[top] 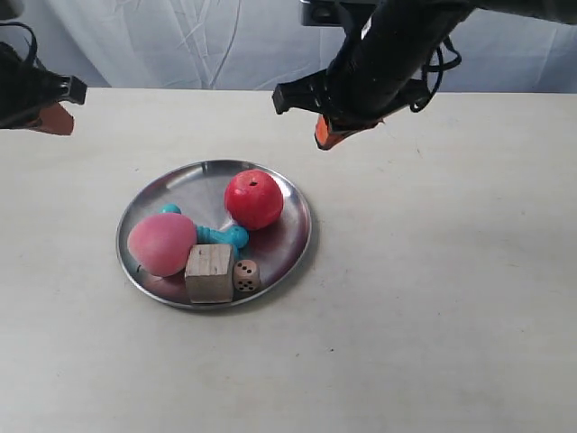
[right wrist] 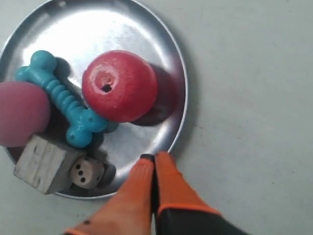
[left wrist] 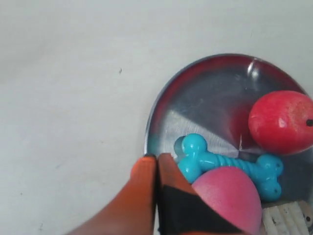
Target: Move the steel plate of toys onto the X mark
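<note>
The steel plate (top: 288, 194) lies on the cream table and carries the toys: a red apple (top: 253, 198), a pink peach (top: 160, 244), a teal dog-bone (top: 221, 236), a wooden cube (top: 209, 272) and a small die (top: 246, 275). My left gripper (left wrist: 156, 157), at the exterior view's left (top: 54, 117), hangs above the table and is shut on nothing. Its orange tips line up with the plate's rim (left wrist: 149, 127) beside the peach (left wrist: 230, 196). My right gripper (right wrist: 154, 157), seen raised (top: 329, 135), is also shut and empty, over the table to the right of the plate. The X mark is out of view.
A white cloth backdrop (top: 207, 41) hangs behind the table's far edge. The black arm (top: 397, 54) reaches in from the upper right, above the table behind the plate. Bare cream tabletop (top: 451, 298) lies around the plate.
</note>
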`<move>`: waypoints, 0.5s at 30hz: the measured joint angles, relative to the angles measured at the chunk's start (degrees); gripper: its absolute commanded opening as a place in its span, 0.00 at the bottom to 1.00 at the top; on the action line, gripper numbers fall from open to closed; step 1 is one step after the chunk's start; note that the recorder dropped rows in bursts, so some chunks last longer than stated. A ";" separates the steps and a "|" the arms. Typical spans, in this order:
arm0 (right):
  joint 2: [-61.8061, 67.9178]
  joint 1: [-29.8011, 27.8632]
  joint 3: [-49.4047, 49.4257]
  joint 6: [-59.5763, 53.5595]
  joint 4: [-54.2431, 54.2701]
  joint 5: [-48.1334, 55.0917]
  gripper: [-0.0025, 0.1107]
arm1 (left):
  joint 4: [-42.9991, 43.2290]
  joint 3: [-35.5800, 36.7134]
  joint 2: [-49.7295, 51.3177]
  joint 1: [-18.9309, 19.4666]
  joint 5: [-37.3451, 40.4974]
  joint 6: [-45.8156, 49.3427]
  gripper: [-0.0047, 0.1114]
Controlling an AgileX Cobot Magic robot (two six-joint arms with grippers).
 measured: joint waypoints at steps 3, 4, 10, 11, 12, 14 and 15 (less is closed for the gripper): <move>-6.78 0.48 8.66 0.00 0.10 -5.86 0.01 | -2.48 3.83 -5.74 0.00 -3.40 1.75 0.04; -8.61 0.48 10.93 0.00 0.10 -7.52 0.01 | -3.90 5.05 -7.61 0.00 -4.35 2.89 0.04; -21.09 0.48 25.54 0.00 -0.02 -18.32 0.01 | -17.18 12.75 -17.83 0.00 -9.57 15.03 0.04; -23.05 0.48 27.20 0.00 -0.02 -19.31 0.01 | -19.00 14.06 -19.23 0.00 -10.47 16.58 0.04; -24.88 0.48 29.15 0.00 -0.02 -20.40 0.01 | -21.02 15.75 -20.64 0.00 -11.30 17.98 0.04; -27.90 0.48 32.59 0.00 -0.02 -22.30 0.01 | -24.03 19.31 -24.17 0.00 -13.41 20.29 0.04; -29.42 0.48 34.09 0.00 0.09 -23.28 0.01 | -24.75 20.73 -25.87 0.00 -14.26 20.84 0.04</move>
